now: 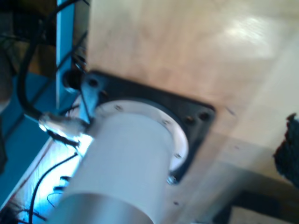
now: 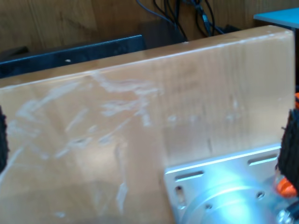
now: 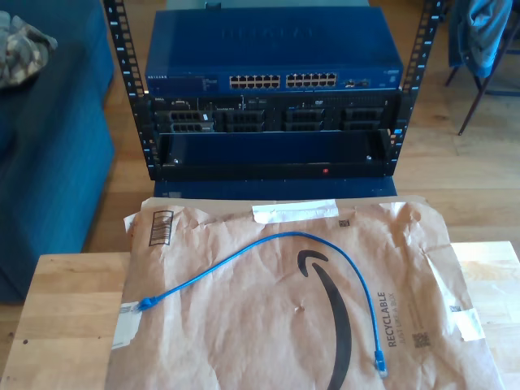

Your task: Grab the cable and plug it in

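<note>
Brown paper (image 3: 244, 325) under loose cable (image 3: 325, 244)

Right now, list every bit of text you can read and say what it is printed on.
"RECYCLABLE": on the brown paper, beside the cable, running sideways.
Smaller line under it: too small to read.
Barcode label and QR squares on the paper: not readable.
Lettering on the blue switch: too faint to read.
Rack rail numbers: too small.

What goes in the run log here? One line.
cable: loose on paper | switch ports: open | grasp: not started
</note>
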Robot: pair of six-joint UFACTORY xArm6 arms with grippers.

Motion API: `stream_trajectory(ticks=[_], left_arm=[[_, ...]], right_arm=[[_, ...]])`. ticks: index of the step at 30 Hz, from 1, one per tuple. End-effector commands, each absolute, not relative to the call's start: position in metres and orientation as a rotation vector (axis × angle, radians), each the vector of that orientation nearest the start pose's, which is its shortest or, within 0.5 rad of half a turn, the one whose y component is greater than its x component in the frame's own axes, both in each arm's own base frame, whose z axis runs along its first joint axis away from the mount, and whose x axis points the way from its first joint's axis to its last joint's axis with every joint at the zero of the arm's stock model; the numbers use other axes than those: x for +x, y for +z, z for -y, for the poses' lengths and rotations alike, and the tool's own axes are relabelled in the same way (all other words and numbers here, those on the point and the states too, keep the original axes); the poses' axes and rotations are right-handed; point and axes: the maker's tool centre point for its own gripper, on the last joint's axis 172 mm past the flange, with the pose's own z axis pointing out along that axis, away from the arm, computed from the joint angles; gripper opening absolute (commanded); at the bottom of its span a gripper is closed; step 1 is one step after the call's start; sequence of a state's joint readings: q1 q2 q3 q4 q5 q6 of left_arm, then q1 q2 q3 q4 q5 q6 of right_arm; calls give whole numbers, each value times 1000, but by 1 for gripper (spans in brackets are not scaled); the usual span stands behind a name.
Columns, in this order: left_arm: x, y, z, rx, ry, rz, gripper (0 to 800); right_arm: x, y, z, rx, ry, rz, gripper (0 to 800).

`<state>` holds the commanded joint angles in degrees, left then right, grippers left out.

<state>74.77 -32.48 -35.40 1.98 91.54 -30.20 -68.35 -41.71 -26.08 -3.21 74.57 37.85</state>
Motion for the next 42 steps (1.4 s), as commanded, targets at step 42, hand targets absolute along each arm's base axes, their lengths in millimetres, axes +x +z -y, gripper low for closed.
stream_trajectory(ticks=[42], left_arm=[[326, 295, -75, 1755, -481, -2327, 800]], right_arm=[[410, 336, -75, -1829, 432, -1959, 798]])
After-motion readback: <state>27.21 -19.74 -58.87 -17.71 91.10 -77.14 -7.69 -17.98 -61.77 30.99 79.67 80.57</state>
